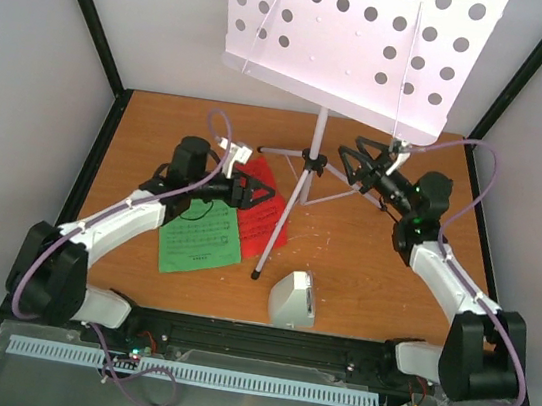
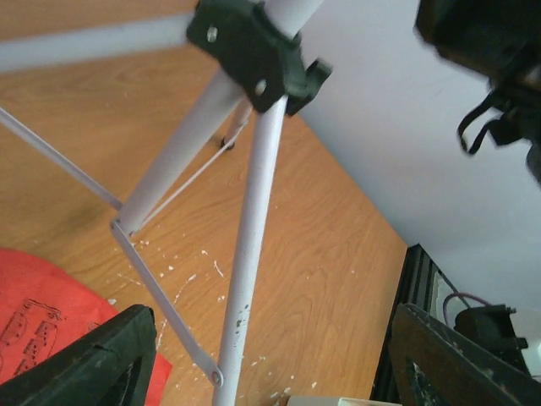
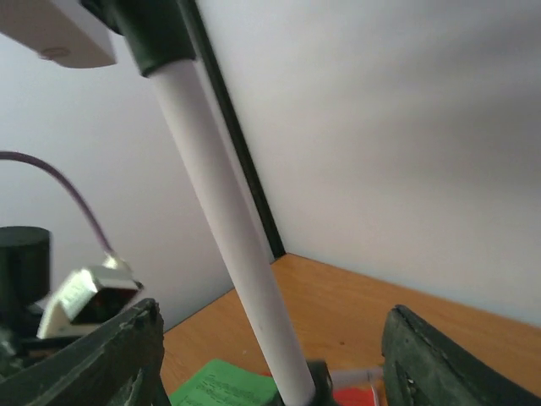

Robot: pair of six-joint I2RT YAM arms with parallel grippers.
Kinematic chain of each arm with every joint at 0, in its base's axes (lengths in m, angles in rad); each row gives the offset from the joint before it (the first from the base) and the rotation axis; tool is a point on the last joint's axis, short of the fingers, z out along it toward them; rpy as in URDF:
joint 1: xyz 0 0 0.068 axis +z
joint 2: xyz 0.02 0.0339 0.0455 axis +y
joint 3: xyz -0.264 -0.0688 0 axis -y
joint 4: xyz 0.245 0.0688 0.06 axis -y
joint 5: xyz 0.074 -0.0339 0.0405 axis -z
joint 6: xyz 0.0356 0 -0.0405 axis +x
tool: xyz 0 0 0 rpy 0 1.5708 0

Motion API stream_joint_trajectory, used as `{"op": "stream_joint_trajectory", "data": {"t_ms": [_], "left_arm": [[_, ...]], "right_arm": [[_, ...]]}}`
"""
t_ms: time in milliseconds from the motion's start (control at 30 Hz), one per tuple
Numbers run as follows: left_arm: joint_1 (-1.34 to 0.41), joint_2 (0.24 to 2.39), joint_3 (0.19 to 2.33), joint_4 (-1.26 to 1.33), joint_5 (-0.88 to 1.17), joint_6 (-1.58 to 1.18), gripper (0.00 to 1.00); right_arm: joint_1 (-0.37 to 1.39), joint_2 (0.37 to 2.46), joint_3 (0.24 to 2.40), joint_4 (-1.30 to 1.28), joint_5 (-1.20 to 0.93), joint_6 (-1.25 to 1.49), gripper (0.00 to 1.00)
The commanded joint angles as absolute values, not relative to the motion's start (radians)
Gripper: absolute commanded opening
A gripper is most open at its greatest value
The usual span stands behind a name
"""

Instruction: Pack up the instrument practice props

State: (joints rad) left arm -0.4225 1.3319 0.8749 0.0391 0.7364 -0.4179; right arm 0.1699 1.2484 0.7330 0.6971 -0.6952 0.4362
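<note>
L claw (image 1: 255, 197) & R claw (image 1: 355, 164) both wide apart, empty, on opp. sides of music stand pole (image 1: 319, 129).

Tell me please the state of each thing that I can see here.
music stand: upright, legs spread.
red sheet: flat on table.
green sheet: flat on table.
metronome: standing on table, not held.
left tool: open, beside one stand leg.
right tool: open, holding nothing.

The left arm (image 1: 123, 215) and right arm (image 1: 440, 270) share white link shells and bulky black joint housings. A purple cable (image 1: 27, 275) loops along each. The left gripper (image 1: 258, 193) and right gripper (image 1: 350, 164) are black and angular-framed; green lights (image 1: 420, 194) dot the right wrist.
</note>
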Motion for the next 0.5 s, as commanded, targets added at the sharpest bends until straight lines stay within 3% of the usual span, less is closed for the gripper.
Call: {"op": "stream_joint_trajectory", "data": {"t_ms": [0,267,467], "left_arm": [[-0.458,1.407,0.856,0.158,0.807,-0.458,0.74],[-0.489,1.497,0.867,0.196,0.837,-0.425,0.68],[-0.493,1.575,0.857,0.27,0.889,-0.479,0.65]], "right_arm": [[0.213,1.33,0.846,0.806,-0.791,0.444,0.68],[0.273,1.475,0.989,0.838,-0.843,0.434,0.65],[0.29,1.553,1.07,0.842,-0.887,0.428,0.54]]}}
